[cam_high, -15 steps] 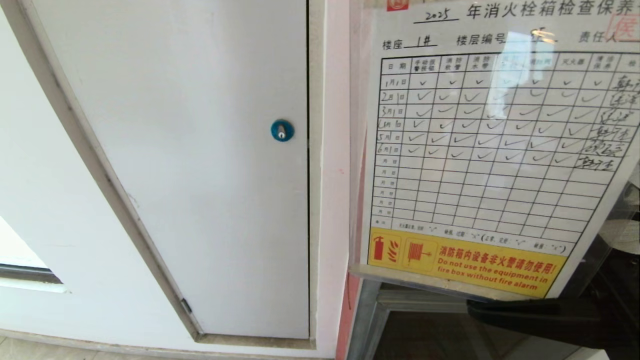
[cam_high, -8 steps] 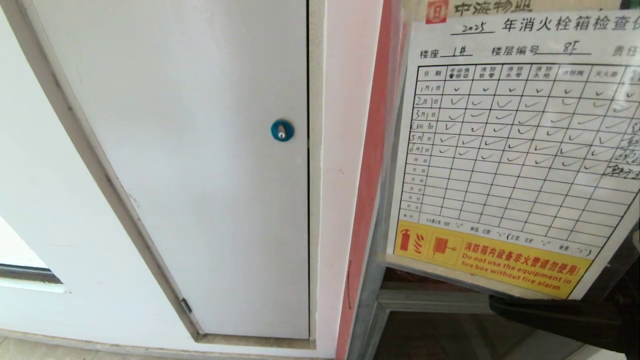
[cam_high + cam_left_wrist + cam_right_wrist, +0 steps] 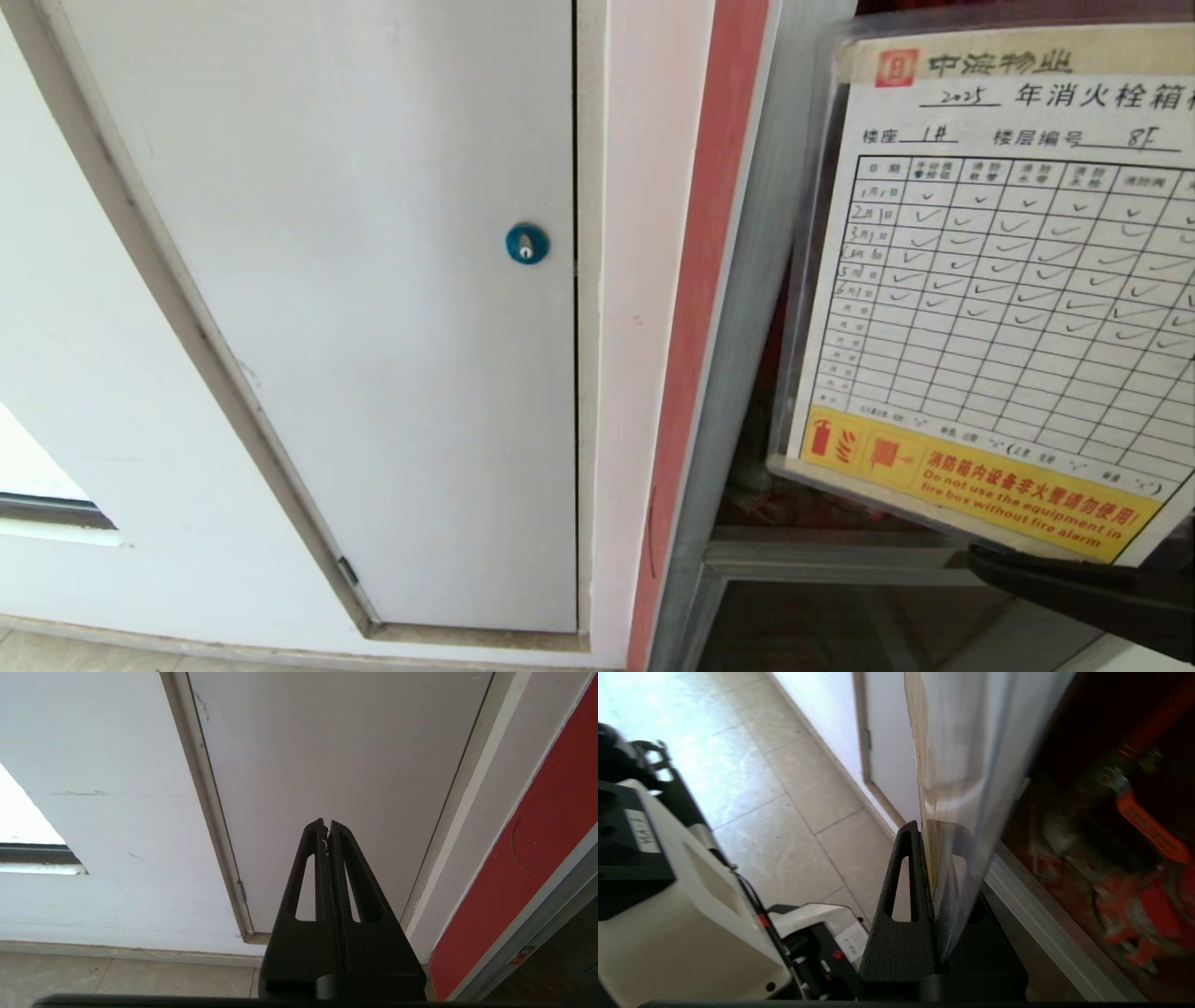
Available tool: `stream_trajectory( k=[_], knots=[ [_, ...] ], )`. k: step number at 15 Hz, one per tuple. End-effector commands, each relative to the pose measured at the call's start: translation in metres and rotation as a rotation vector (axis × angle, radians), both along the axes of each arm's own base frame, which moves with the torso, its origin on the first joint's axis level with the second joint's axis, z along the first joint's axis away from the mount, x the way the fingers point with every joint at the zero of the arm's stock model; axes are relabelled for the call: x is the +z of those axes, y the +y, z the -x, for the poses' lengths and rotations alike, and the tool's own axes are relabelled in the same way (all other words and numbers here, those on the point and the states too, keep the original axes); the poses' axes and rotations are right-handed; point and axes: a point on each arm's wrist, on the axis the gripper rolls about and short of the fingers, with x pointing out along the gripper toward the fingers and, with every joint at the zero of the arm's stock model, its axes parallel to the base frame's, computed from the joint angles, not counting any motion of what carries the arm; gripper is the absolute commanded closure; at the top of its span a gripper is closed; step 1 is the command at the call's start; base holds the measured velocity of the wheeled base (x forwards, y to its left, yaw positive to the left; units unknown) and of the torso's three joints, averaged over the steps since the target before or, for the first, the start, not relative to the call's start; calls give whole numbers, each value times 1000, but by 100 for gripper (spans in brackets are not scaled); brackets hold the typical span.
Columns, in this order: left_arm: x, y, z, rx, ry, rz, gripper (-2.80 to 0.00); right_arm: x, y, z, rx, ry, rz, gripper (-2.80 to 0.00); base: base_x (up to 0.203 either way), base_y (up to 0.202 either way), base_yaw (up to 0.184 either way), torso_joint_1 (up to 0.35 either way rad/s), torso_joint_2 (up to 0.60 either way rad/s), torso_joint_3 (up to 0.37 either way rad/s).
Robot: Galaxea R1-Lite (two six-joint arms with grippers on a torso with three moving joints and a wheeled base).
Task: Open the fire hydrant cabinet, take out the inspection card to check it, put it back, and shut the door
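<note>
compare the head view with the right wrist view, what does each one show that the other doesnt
Only the head view shows the face of the inspection card: its grid of check marks and yellow warning band, plus the white panel with its blue round lock.

Only the right wrist view shows the red valve inside the fire hydrant cabinet, the tiled floor and the robot's own base.

Both show the right pincer shut on the card's lower edge, and the cabinet's aluminium frame.
</note>
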Motion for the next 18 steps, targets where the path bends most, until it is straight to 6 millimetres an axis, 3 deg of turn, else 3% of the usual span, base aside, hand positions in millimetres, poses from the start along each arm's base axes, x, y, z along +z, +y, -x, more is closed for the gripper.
stream_trajectory(
  k=[1, 11, 18],
  knots=[
    [-5, 0, -2, -1, 20, 0, 0, -1, -6, 7, -14, -20, -7, 0, 0, 0, 0, 0, 0, 0],
    [-5, 0, -2, 0, 20, 0, 0, -1, -23, -3, -317, -46, 47, 0, 0, 0, 0, 0, 0, 0],
    [-5, 0, -2, 1, 20, 0, 0, -2, -35, -8, -436, -64, 91, 0, 0, 0, 0, 0, 0, 0]
  ],
)
